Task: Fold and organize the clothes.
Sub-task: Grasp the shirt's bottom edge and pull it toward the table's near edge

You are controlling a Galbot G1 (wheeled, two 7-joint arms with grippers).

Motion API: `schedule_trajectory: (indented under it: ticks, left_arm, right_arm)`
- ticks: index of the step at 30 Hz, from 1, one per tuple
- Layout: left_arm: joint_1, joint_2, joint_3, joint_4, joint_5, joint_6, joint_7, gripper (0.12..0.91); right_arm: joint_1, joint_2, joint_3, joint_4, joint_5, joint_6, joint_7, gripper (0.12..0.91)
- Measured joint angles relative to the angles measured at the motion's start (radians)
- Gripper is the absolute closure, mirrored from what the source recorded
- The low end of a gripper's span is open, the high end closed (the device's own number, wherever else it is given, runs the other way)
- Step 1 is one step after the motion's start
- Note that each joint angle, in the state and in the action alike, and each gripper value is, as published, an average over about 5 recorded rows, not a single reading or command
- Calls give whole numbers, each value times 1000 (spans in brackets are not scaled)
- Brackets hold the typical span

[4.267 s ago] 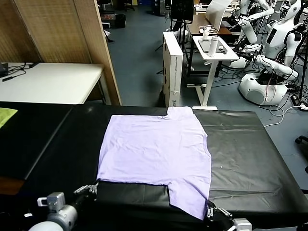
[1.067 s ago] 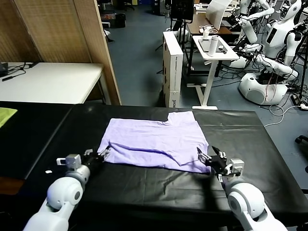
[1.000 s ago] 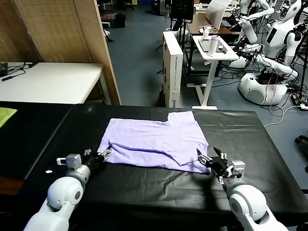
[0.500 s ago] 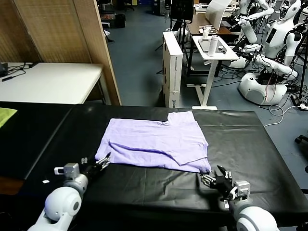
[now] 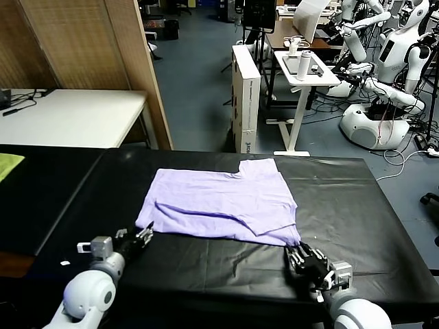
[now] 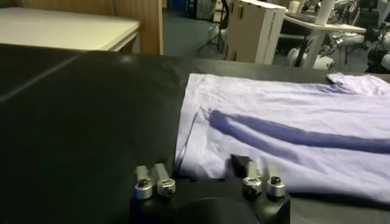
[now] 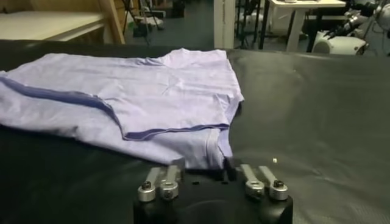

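Observation:
The lavender T-shirt [image 5: 226,202] lies folded in half on the black table [image 5: 357,205], its near half laid over the far half, plain side up. It also shows in the left wrist view [image 6: 274,134] and the right wrist view [image 7: 140,91]. My left gripper [image 5: 143,233] is open and empty, just in front of the shirt's near-left corner [image 6: 204,171]. My right gripper [image 5: 302,257] is closed at the near-right corner [image 7: 204,173]. No printed pattern shows.
A yellow-green cloth [image 5: 8,164] lies at the far left edge. A white table [image 5: 68,116] and a wooden panel [image 5: 89,41] stand behind on the left. A cardboard box [image 5: 245,96], a white side table [image 5: 309,68] and other robots [image 5: 384,68] stand beyond the table.
The shirt, flat 4.3 s ago, now lies folded in half. The left gripper is now open by its near-left corner, the right one is closed at its near-right corner, and both have moved forward from the table's near edge.

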Motion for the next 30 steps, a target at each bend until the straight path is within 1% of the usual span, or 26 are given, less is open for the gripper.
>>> schedule_trajectory:
  ticks: [3, 4, 6, 13, 17, 21, 25, 27, 28, 30]
  left_arm:
    - [8, 2, -3, -8, 0, 1, -2, 816]
    - [12, 3, -5, -12, 0, 2, -3, 847]
    - [20, 7, -11, -21, -1, 5, -9, 871]
    - [79, 18, -43, -81, -6, 19, -33, 873]
    - [141, 16, -66, -125, -3, 24, -41, 873]
    - [207, 7, -91, -171, 1, 32, -52, 873]
    - [266, 0, -114, -210, 5, 36, -55, 873]
    - [290, -3, -124, -223, 7, 36, -56, 873]
    - [300, -5, -127, -228, 7, 37, -56, 873]
    - [315, -8, -133, -237, 8, 39, -56, 873]
  right_arm:
    - [-9, -12, 7, 17, 14, -37, 26, 886]
    - [-14, -17, 11, 25, 18, -52, 35, 886]
    - [-26, -27, 19, 44, 22, -79, 50, 886]
    - [-101, -52, 56, 123, 16, -123, 69, 886]
    - [-149, -54, 72, 170, 6, -143, 80, 886]
    - [-187, -53, 77, 199, -1, -150, 81, 886]
    - [-207, -48, 72, 208, -3, -153, 81, 881]
    - [-212, -47, 70, 213, -2, -157, 82, 837]
    - [-214, -47, 70, 217, -1, -161, 82, 796]
    - [-220, -48, 70, 224, -1, -167, 83, 681]
